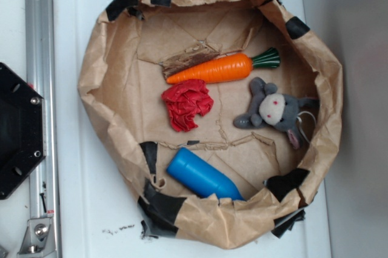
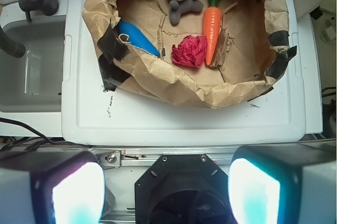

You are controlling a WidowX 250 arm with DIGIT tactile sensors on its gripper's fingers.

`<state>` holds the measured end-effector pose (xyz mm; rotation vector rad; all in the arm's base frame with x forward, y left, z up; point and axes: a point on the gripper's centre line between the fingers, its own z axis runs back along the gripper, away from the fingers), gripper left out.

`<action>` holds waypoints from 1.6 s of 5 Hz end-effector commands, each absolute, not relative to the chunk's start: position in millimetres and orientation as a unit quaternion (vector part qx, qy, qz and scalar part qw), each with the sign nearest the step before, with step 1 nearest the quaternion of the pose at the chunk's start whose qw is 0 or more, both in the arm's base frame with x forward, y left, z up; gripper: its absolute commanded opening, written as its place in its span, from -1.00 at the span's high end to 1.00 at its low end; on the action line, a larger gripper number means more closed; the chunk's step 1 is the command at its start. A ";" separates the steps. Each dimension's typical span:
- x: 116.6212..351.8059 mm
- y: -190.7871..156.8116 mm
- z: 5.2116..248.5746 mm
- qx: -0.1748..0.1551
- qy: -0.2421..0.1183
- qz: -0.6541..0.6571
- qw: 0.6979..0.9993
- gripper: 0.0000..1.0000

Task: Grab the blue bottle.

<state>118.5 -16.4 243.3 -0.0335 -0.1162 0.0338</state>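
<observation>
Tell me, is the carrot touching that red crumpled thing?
It seems so. In the exterior view the carrot seems to touch the red crumpled thing, and in the wrist view their edges appear to meet.

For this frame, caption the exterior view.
Blue bottle, carrot, red crumpled wad and grey plush in a paper basket.

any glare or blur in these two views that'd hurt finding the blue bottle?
Exterior view: soft, slightly blurry, even light; blue bottle clear, neck hidden by the paper bag's rim. Wrist view: sharper; gripper fingers glow blown-out white-cyan at the bottom, bottle partly behind the bag wall.
</observation>
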 end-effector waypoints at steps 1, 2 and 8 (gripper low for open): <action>118.5 -16.4 243.3 -0.017 -0.058 0.017 0.998 -1.00; 168.5 20.0 205.9 0.064 -0.072 0.027 0.995 -1.00; 233.5 -101.7 44.4 -0.094 0.007 -0.266 0.959 -1.00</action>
